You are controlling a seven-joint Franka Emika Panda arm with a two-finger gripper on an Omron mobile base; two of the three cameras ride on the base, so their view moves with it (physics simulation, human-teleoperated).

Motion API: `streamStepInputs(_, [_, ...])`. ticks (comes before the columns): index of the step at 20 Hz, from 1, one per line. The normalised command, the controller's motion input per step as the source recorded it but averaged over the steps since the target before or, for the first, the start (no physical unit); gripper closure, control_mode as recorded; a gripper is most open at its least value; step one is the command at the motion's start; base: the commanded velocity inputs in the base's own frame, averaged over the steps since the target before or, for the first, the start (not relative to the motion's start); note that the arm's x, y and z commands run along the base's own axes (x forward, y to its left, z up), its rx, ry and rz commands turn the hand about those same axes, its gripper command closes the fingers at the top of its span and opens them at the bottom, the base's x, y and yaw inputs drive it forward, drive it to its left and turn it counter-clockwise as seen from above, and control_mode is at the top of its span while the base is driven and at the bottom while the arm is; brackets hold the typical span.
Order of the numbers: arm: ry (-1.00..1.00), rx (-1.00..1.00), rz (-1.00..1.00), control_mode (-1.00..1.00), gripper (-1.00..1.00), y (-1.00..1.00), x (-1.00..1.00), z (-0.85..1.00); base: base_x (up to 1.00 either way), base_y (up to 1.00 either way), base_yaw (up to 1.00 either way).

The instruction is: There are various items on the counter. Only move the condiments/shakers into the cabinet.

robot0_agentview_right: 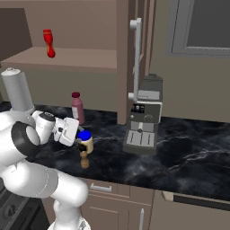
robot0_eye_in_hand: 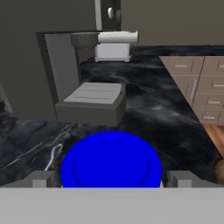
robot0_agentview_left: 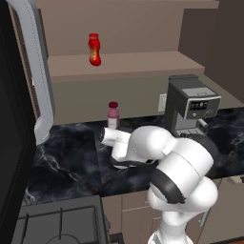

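Note:
The cream jar with the blue lid stands on the black marble counter. My gripper is open and straddles it from the left. In the hand view the blue lid sits between the fingertips of my gripper, with a small gap on each side. The tiny brown shaker stands just in front of the jar. The red squeeze bottle stands on the cabinet shelf. The pink bottle with the dark red cap is at the back of the counter.
A grey coffee machine stands on the counter right of the jar. A black appliance's grey-white handle is at the left. A dark stovetop lies at the lower left. Beige drawers run below the counter.

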Motion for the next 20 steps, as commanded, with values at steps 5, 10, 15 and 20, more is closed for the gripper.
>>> streamStepInputs(5, [0.00, 0.00, 0.00, -1.00, -1.00, 0.00, 0.05, -0.12, 0.00, 0.00, 0.00])
streamStepInputs(10, [0.00, -0.03, -0.03, -1.00, -1.00, 0.00, 0.00, -0.12, 0.00, 0.00, 0.00])
streamStepInputs(15, [0.00, -0.08, -0.07, -1.00, 1.00, 0.00, 0.00, -0.14, 0.00, 0.00, 0.00])
streamStepInputs(20, [-0.03, -0.02, -0.03, -1.00, 1.00, 0.00, -0.18, 0.11, 0.00, 0.00, 0.00])
